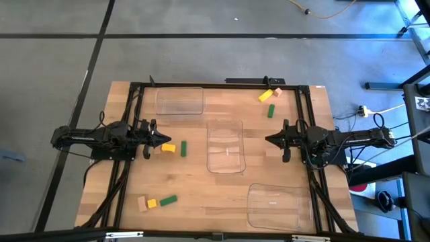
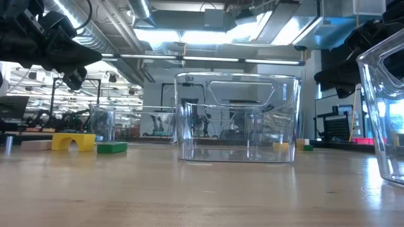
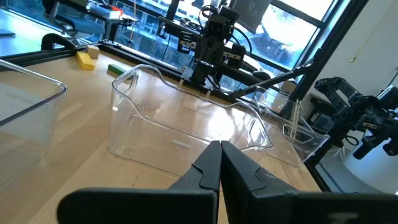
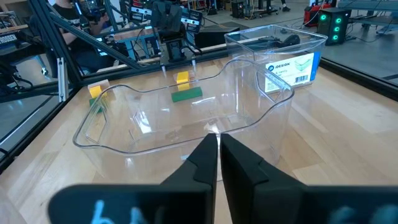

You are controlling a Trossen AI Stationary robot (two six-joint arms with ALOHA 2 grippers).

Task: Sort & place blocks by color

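Sorting not begun, as far as shows. All three clear trays [image 1: 226, 146] look empty. Blocks [image 1: 176, 148] lie loose on the desk [image 1: 195, 191]: yellow and green at left centre, three at lower left, three at upper right. Left gripper [image 1: 162, 139] at left centre and right gripper [image 1: 269, 139] at right centre both hover, jaws pressed together, holding nothing.

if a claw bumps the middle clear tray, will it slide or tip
The middle tray looks thin-walled, clear and empty, so it is probably light and would likely slide on the smooth wooden table. In the low view it stands fairly tall, so a push near the rim might tip it. The walls may flex.
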